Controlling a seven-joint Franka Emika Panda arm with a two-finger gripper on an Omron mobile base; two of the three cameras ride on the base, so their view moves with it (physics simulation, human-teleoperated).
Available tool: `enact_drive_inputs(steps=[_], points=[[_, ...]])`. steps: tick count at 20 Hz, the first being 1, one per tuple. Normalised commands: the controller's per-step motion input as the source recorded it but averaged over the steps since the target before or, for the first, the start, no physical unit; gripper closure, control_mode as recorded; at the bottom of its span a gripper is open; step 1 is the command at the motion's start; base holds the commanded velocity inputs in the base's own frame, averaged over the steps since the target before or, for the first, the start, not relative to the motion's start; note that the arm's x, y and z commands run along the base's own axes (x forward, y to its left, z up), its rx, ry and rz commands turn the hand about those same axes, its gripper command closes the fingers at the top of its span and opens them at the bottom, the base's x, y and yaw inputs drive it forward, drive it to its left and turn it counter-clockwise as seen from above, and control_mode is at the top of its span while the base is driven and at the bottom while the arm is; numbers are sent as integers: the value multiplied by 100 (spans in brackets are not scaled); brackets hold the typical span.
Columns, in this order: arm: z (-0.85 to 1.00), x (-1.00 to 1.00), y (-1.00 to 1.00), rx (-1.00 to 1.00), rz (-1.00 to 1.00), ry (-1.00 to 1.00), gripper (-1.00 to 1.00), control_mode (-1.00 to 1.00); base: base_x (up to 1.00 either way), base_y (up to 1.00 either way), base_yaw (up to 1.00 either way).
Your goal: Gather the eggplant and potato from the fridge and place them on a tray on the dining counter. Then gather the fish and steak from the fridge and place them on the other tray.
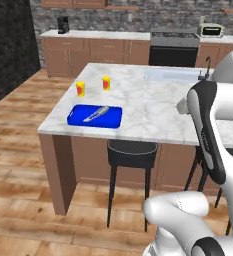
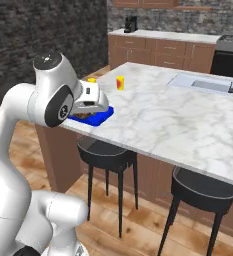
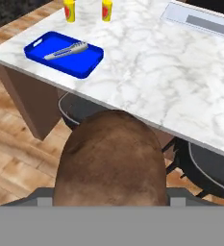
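Steak (image 3: 111, 161), brown and rounded, is gripped between the fingers short of the marble tabletop (image 3: 147, 67), carried for delivery; the blue tray (image 3: 87, 65) at the tabletop's corner already holds the fish (image 3: 66, 50).

The table (image 1: 153, 107) has a polished white marble top with grey veins on a matt wooden base; the blue tray (image 3: 80, 65) looks like glossy plastic — the fish (image 3: 68, 50) silvery, the steak (image 3: 108, 158) rough, mottled brown.

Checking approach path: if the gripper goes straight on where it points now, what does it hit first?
The gripper grips a brown lump, which leads. Past it, likely the dining counter at its near edge, or the stool under it; depth unclear.
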Motion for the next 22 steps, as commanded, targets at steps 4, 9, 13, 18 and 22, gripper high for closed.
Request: enact_drive_inputs(steps=[4, 9, 13, 18, 22], points=[[0, 0, 0, 0, 0, 0, 100, 100, 29, 100, -31], [0, 0, 0, 0, 0, 0, 100, 100, 26, 100, -31], [0, 0, 0, 0, 0, 0, 100, 100, 29, 100, -37], [0, 0, 0, 0, 0, 0, 100, 100, 66, 98, -36], [0, 0, 0, 0, 0, 0, 100, 100, 99, 38, -27]])
